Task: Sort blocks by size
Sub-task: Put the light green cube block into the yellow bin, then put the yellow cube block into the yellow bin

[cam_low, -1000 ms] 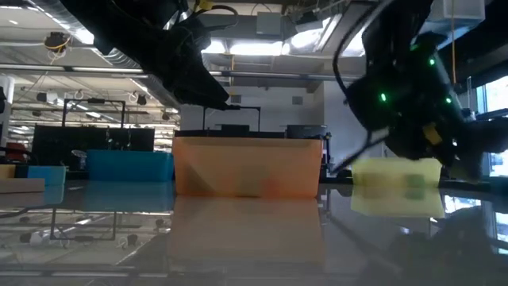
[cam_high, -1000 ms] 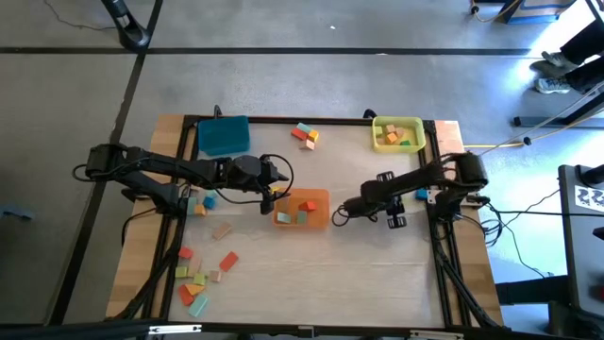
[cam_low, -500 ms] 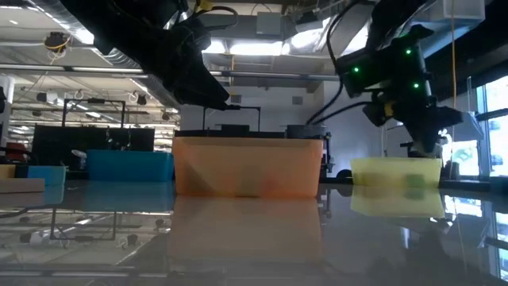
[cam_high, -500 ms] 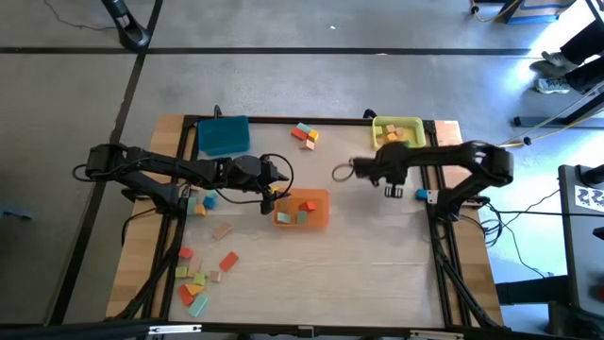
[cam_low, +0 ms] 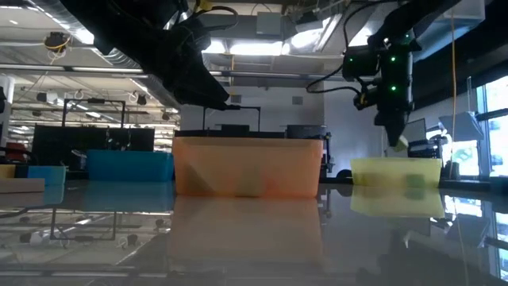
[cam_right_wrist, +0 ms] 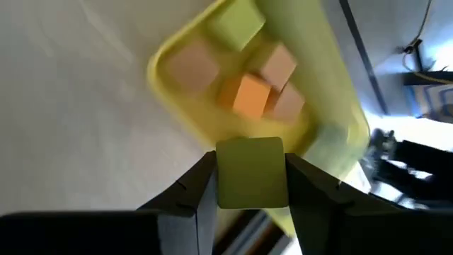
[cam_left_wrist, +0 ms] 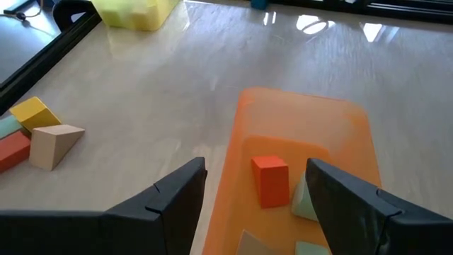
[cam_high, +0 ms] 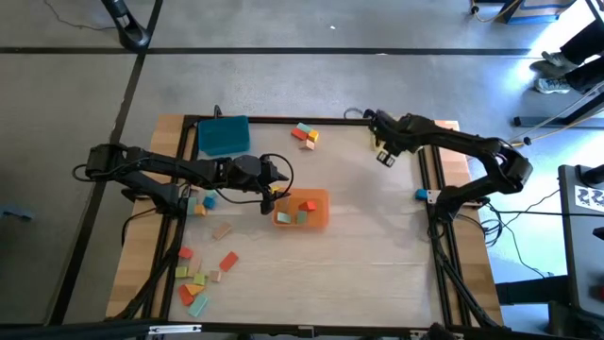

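Held block: a green block, square-faced with rounded corners, sits clamped between the two dark fingers of the right gripper.
Right gripper: closed on the green block, hanging above the yellow tray at the far right corner of the tabletop; in the high view the right gripper is at the tray's inner edge.
Right arm: reaches from its base at the right side across toward the far edge, elbow bent; in the low view its wrist points down over the yellow tray.
Yellow tray contents: tan blocks, an orange block and a light green block, lying close together.
Left gripper: the left gripper hovers at the left end of the orange tray, near the middle of the tabletop; its fingers stand wide apart with nothing between them.
Left arm: stretched low from the left side toward the centre.
Orange tray contents: a red block upright, with pale green pieces just beside it.
Loose blocks, near left: red, orange, yellow, green and tan blocks scattered by the near-left corner.
Loose blocks, far: a small cluster of blocks between the blue tray and the yellow tray.
Beside left arm: light blue blocks lie on the tabletop.
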`<move>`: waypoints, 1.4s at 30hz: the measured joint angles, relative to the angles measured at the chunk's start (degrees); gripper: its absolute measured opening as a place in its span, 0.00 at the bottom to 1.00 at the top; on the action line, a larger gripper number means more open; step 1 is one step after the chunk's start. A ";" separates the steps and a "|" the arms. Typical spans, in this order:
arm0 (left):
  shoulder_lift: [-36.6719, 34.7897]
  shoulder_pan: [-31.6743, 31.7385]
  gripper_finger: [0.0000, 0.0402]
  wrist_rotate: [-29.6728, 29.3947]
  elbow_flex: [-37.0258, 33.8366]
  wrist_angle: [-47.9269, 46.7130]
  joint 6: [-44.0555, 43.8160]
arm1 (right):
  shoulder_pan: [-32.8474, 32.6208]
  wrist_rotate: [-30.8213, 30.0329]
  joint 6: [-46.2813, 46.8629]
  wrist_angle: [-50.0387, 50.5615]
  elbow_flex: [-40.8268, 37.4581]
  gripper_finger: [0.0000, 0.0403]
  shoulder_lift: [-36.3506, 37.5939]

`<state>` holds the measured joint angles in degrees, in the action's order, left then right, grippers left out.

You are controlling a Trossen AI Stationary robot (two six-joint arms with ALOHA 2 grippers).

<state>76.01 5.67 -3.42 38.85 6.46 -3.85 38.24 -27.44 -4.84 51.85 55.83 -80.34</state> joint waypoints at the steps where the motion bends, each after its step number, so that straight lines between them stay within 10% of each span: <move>1: 0.00 0.00 0.58 0.00 0.00 0.00 -0.06 | 1.08 0.47 -0.06 -1.81 0.00 0.35 0.00; 18: 0.00 -0.02 0.58 0.00 0.02 -0.33 -0.32 | 9.82 9.33 1.57 -20.37 -1.18 0.46 -2.99; 31: -3.00 0.76 0.58 0.04 0.04 -1.86 2.68 | 9.74 12.69 2.93 -21.50 0.07 0.80 -2.51; 42: -10.10 9.09 0.58 0.35 0.04 -4.41 11.68 | 5.70 33.44 3.08 -45.17 -0.39 0.84 -2.65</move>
<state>65.90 14.76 -3.07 38.89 2.05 7.84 43.94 6.00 -1.76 6.67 55.44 -82.99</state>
